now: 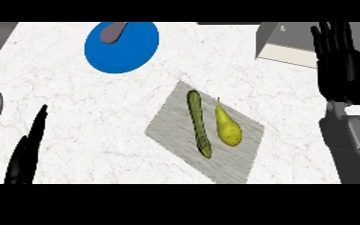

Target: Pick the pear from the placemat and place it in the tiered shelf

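A yellow-green pear (227, 126) lies on a grey placemat (175, 128) in the middle of the counter, its stem end pointing away from me. My right hand (336, 62) is at the right edge, fingers straight and upward, well to the right of the pear and holding nothing. My left hand (26, 148) shows at the lower left edge, seen edge-on with straight fingers, far from the placemat. The grey tiered shelf (285, 43) stands at the back right, just left of my right hand.
A long dark green cucumber-like vegetable (199, 124) lies on the placemat right beside the pear, to its left. A blue plate (121, 46) at the back left holds a grey-purple object (112, 32). White marble counter lies between them.
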`<act>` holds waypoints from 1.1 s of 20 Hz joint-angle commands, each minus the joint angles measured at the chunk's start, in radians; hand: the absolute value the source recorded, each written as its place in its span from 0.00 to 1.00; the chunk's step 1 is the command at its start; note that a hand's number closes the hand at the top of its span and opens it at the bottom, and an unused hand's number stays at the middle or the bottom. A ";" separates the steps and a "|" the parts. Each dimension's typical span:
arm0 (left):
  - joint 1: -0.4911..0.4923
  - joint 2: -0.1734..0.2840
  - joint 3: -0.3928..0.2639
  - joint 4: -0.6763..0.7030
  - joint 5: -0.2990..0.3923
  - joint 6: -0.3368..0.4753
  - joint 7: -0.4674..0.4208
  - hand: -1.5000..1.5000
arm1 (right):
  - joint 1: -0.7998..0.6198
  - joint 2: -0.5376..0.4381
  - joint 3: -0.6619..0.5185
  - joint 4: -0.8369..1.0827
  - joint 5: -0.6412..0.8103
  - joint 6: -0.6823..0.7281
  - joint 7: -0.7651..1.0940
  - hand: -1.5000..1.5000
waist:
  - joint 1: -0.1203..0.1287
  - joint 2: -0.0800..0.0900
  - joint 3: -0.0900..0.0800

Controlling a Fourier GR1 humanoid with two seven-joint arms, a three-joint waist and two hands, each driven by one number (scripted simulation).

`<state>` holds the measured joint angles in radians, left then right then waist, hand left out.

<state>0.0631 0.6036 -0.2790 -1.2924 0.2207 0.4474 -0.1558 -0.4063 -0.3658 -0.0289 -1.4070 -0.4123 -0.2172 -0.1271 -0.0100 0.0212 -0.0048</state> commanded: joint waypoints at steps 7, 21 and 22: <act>-0.143 -0.121 -0.083 -0.139 0.031 -0.095 0.017 0.50 | -0.014 0.243 -0.026 0.082 -0.302 0.061 0.187 0.00 | -0.028 -0.001 0.042; -0.275 -0.198 -0.093 -0.187 -0.006 -0.147 0.183 0.50 | 0.142 0.050 0.057 0.229 0.167 -0.014 -0.203 0.00 | 0.011 -0.022 0.005; -0.304 -0.233 -0.102 -0.112 -0.014 -0.143 0.143 0.50 | 0.167 -0.019 0.080 0.156 0.146 0.073 -0.126 0.00 | -0.001 -0.022 0.005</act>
<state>-0.2122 0.4017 -0.3810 -1.4366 0.2276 0.3058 -0.0230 -0.2691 -0.3295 0.0401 -1.1899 -0.2255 -0.2924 -0.2729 -0.0071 0.0021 0.0006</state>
